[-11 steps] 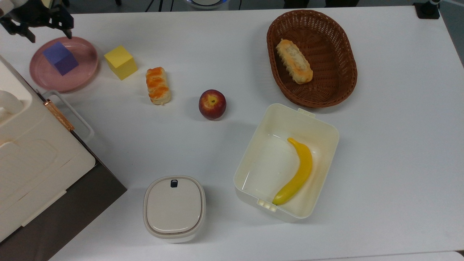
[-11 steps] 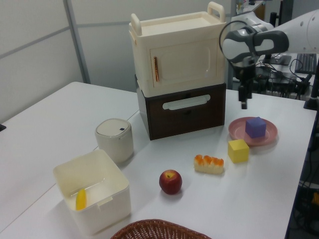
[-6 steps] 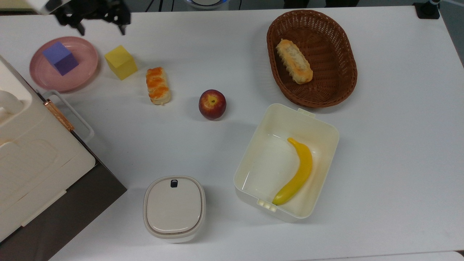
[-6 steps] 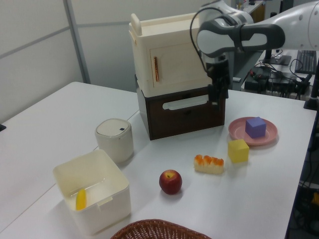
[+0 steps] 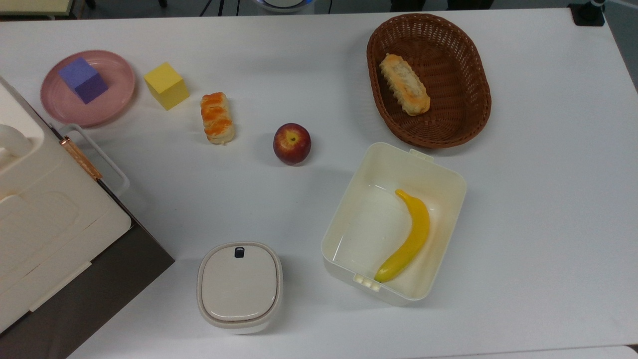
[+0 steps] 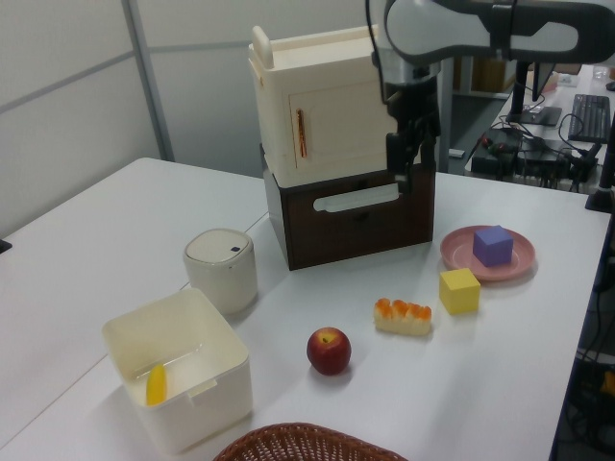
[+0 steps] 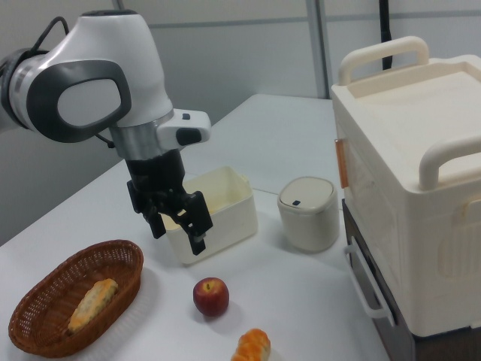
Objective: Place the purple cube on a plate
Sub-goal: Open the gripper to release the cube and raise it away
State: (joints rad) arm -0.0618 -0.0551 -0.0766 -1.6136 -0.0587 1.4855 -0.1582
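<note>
The purple cube (image 5: pixel 82 80) rests on the pink plate (image 5: pixel 118 97) at the top view's far left, with nothing touching it. In the left view the purple cube (image 6: pixel 493 244) sits on the plate (image 6: pixel 459 255) at the right, beside the brown drawer unit. My gripper (image 6: pixel 405 171) hangs high above the table in front of the cream cabinet, left of the plate in the left view and well apart from it. In the right view my gripper (image 7: pixel 179 235) is open and empty, its fingers pointing down in front of the white box.
A yellow cube (image 5: pixel 166 85) stands right beside the plate, then a glazed bread (image 5: pixel 217 117) and an apple (image 5: pixel 292 143). A wicker basket (image 5: pixel 471 75) holds another bread. A white box (image 5: pixel 349 224) holds a banana. A lidded canister (image 5: pixel 239 286) and a stacked cabinet (image 5: pixel 45 219) stand at the top view's lower left.
The gripper has risen and swung away from the plate toward the left view's left, leaving the top view. The purple cube has stayed on the plate.
</note>
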